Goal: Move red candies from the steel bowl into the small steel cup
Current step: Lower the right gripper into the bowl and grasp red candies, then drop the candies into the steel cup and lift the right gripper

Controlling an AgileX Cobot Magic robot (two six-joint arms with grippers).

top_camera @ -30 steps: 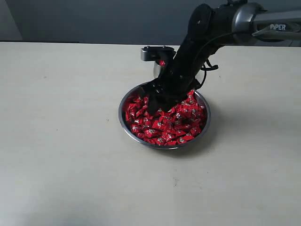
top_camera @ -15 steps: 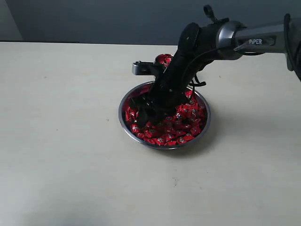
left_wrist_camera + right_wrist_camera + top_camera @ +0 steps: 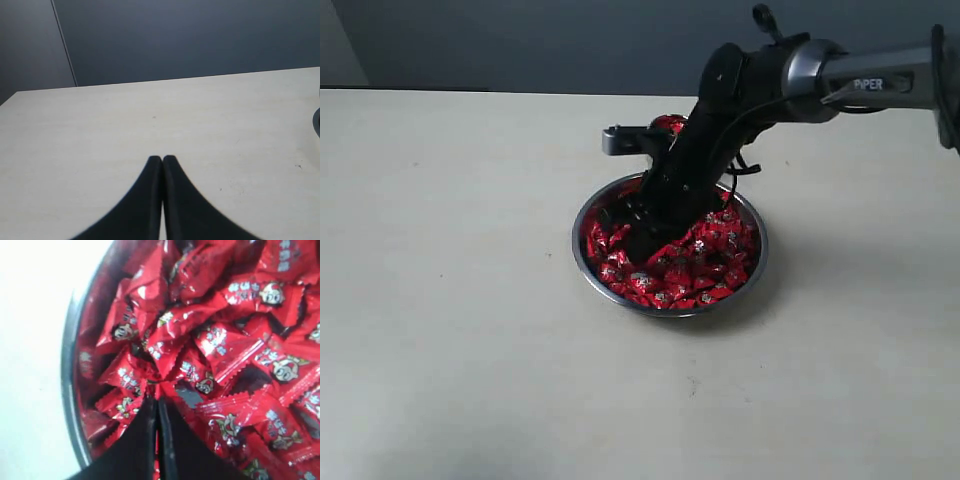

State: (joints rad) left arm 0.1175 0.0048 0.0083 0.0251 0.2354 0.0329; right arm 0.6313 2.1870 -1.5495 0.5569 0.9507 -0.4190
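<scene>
Red candies [image 3: 705, 255] heaped in steel bowl [image 3: 578, 250] mid-bench [image 3: 450, 300]: light, crinkly, slick wrappers, likely slippery, best pinched at a crimped end; right gripper [image 3: 157, 401] closed among them, catch uncertain; left gripper [image 3: 162, 161] closed, well apart.

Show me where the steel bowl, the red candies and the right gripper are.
steel bowl [image 3: 578, 245], exterior view, on its left rim.
red candies [image 3: 235, 355], right wrist view, on one wrapper in the heap.
right gripper [image 3: 157, 400], right wrist view, midway between the fingertips.
</scene>
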